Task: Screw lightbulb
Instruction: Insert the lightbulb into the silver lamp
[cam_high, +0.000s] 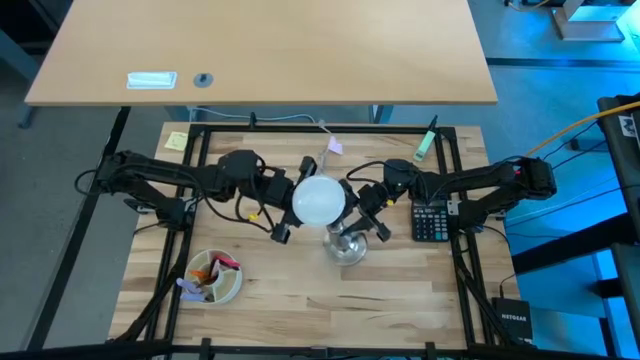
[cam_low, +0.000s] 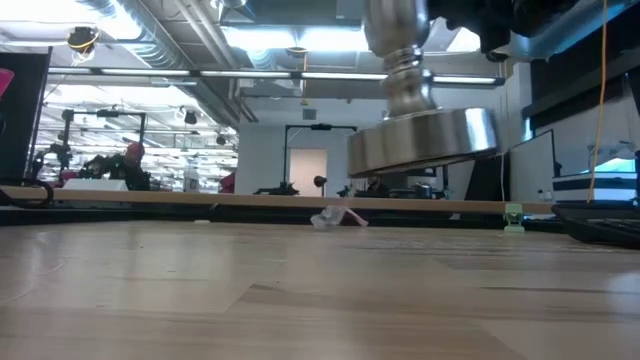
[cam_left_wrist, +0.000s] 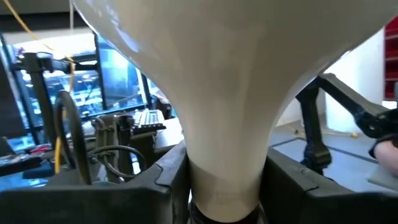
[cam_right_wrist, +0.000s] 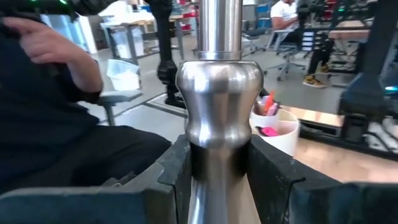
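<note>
Grippers meet mid-table: my left gripper (cam_left_wrist: 225, 186) is clamped on the lightbulb (cam_high: 318, 199) at its neck. My right gripper (cam_right_wrist: 217, 168) is clamped on the silvery stand (cam_low: 422, 135), lifted, tilted, off the table (cam_high: 400, 300).

Cool blue light is spilling in from the right of the table (cam_high: 300, 300), while ceiling lights (cam_low: 300, 40) are glaring white far behind. The bulb (cam_left_wrist: 224, 81) is filling the left wrist view, blurring softly. The stand (cam_right_wrist: 217, 106) is throwing sharp reflections.
</note>
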